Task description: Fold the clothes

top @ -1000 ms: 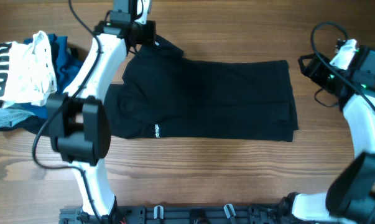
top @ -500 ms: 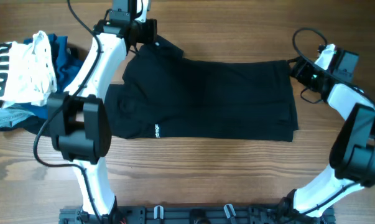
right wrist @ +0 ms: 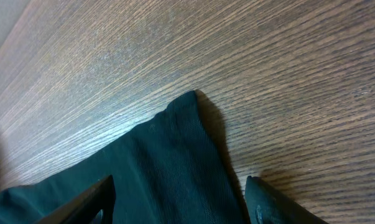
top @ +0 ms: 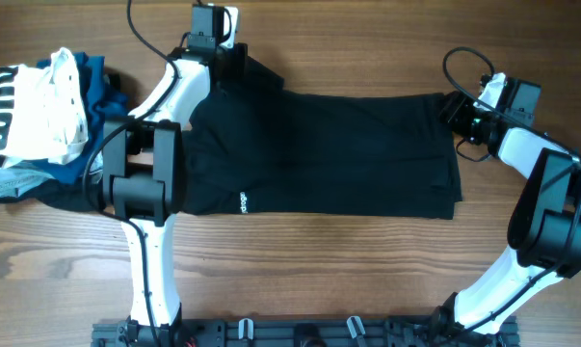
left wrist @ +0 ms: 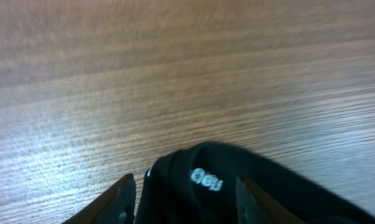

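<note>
The black shirt (top: 319, 154) lies spread flat across the middle of the table, its small white label (top: 243, 202) near the front left. My left gripper (top: 237, 67) is at the shirt's far left corner. In the left wrist view a raised fold of black fabric (left wrist: 268, 193) with a white mark (left wrist: 206, 179) sits between the open left gripper (left wrist: 187, 193), its jaws apart. My right gripper (top: 451, 108) is at the far right corner. In the right wrist view the shirt corner (right wrist: 187, 106) lies flat between the open right gripper (right wrist: 180, 186).
A pile at the left edge holds a white garment with black stripes (top: 35, 111) over blue garments (top: 97, 82). Cables (top: 463, 63) loop above the right arm. A black rail (top: 300, 333) runs along the table's front edge.
The left gripper has come down and opened around the fabric; it was shut above it a second ago. The right arm has swung left from off the cloth to the shirt's far right corner.
</note>
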### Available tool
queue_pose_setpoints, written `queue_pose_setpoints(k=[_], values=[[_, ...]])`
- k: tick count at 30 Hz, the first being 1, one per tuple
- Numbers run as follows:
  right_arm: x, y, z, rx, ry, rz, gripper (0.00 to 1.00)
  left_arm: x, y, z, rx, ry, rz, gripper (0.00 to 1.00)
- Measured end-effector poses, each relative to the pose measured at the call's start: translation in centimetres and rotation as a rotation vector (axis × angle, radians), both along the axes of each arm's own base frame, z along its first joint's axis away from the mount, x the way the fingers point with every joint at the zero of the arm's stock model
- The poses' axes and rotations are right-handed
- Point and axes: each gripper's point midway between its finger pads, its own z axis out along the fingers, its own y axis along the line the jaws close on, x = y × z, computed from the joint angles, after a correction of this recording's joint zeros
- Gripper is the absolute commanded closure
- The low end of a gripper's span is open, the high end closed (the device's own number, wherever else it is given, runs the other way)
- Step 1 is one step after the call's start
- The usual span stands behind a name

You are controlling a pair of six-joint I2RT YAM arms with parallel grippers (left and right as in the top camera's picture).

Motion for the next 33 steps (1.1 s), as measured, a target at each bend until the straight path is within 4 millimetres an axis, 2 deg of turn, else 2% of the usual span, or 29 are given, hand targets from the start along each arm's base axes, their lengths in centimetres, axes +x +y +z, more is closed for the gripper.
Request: queue_pose_setpoints(k=[2,6,9,11,12,13,15,16,18,22,25,29,33], values=[[0.0,0.0,0.0,0.001,0.0,0.001,0.32,0.0,0.3,-0.6,0.007,0.007,0.007,0.57],[0.0,0.0,0.0,0.002,-0.001,0.002,0.31,0.4,0.5,-0.3,0.006,-0.009,0.014,0.71],[0.0,0.1,0.0,0.005,-0.001,0.001,0.32,0.4,0.6,-0.5,0.01,-0.007,0.017,0.77],[0.0,0.1,0.0,0.006,-0.001,0.0,0.31,0.3,0.6,-0.6,0.01,-0.005,0.017,0.75],[0.0,0.1,0.0,0.006,0.0,0.0,0.31,0.3,0.6,-0.7,0.011,-0.004,0.016,0.63],[0.0,0.1,0.0,0.006,-0.001,0.0,0.32,0.3,0.6,-0.8,0.011,-0.001,0.017,0.59],[0.0,0.1,0.0,0.006,-0.001,0.0,0.32,0.3,0.6,-1.1,0.007,0.005,0.016,0.7],[0.0,0.1,0.0,0.006,-0.001,0.0,0.32,0.2,0.5,-1.5,0.005,0.012,0.014,0.81],[0.0,0.1,0.0,0.006,0.0,0.0,0.31,0.0,0.6,-2.3,0.004,0.031,0.018,0.96],[0.0,0.1,0.1,0.006,-0.003,0.0,0.32,-0.1,0.6,-2.8,0.0,0.04,0.023,0.96],[0.4,0.0,0.3,0.004,-0.021,-0.005,0.36,-0.3,0.7,-2.7,0.002,0.049,0.023,0.96],[1.1,-0.4,0.9,-0.01,-0.058,-0.012,0.39,-0.9,0.8,-1.6,0.004,0.065,0.023,0.96],[1.4,-0.6,1.0,-0.032,-0.071,-0.021,0.38,-1.1,0.8,2.6,-0.003,0.024,0.023,0.96]])
